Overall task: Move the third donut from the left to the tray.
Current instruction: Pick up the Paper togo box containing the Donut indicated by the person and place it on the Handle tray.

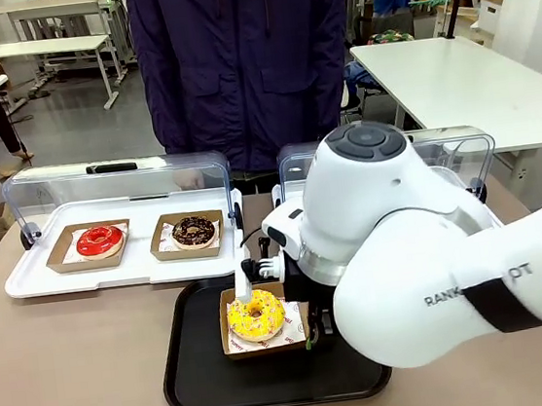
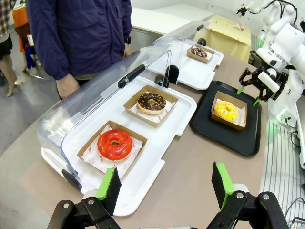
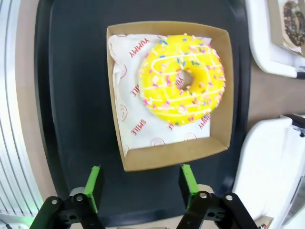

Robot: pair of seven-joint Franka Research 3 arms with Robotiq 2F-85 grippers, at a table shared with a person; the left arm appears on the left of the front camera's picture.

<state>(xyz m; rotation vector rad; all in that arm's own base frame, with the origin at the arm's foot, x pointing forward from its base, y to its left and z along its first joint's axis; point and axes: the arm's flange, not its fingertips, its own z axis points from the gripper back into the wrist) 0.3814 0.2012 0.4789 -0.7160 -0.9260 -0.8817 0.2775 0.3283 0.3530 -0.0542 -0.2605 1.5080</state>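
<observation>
The third donut [image 1: 255, 315], yellow-iced with sprinkles, sits in its brown cardboard holder on the black tray [image 1: 192, 369]. My right gripper [image 1: 281, 305] hovers at the holder's right edge. In the right wrist view the donut [image 3: 182, 78] lies just ahead of the right gripper [image 3: 140, 179], whose green pads stand apart with nothing between them, over the tray [image 3: 71, 95]. The left wrist view shows my left gripper [image 2: 166, 183] open above the table, well away from the donut [image 2: 226, 110] and the tray [image 2: 224, 138]. The right gripper [image 2: 249, 95] appears open beside the holder there.
A white tray [image 1: 25, 280] with its clear lid raised holds a red donut [image 1: 99, 241] and a chocolate donut [image 1: 193, 231]. Another lidded white tray [image 2: 190, 76] with a chocolate donut [image 2: 199, 52] stands behind the black one. A person [image 1: 240, 59] stands at the far edge.
</observation>
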